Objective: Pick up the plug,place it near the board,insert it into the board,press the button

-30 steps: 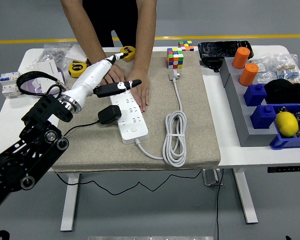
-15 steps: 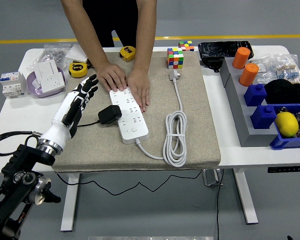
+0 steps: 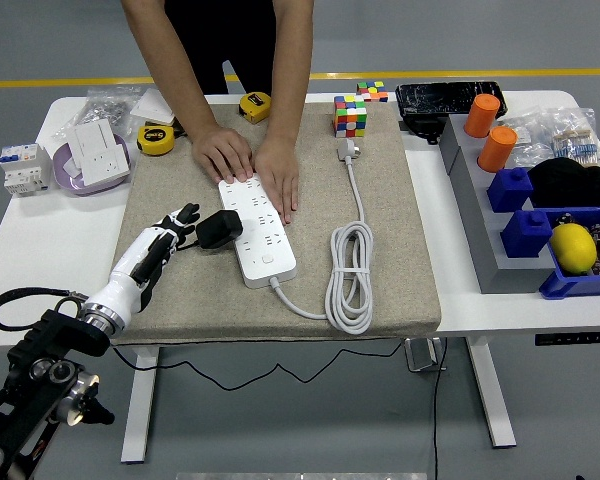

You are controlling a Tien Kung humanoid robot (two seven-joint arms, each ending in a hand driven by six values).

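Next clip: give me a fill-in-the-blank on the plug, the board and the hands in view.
1. The black plug sits at the power strip's ____ side.
2. The person's hands press on the strip's ____ end.
3. The left robot hand holds ____.
4. The strip's own cord lies coiled on its ____.

Answers: left; far; nothing; right

Beige felt mat (image 3: 400, 250) covers table centre. Multicoloured puzzle cube (image 3: 350, 116) at mat's 12 o'clock edge; smaller cube (image 3: 372, 91) just beyond it. Two yellow tape measures (image 3: 156, 139) at 11 o'clock. Orange cylinders (image 3: 497, 148) on grey block at 2 o'clock; yellow lemon (image 3: 572, 248) in blue bin at 3 o'clock.
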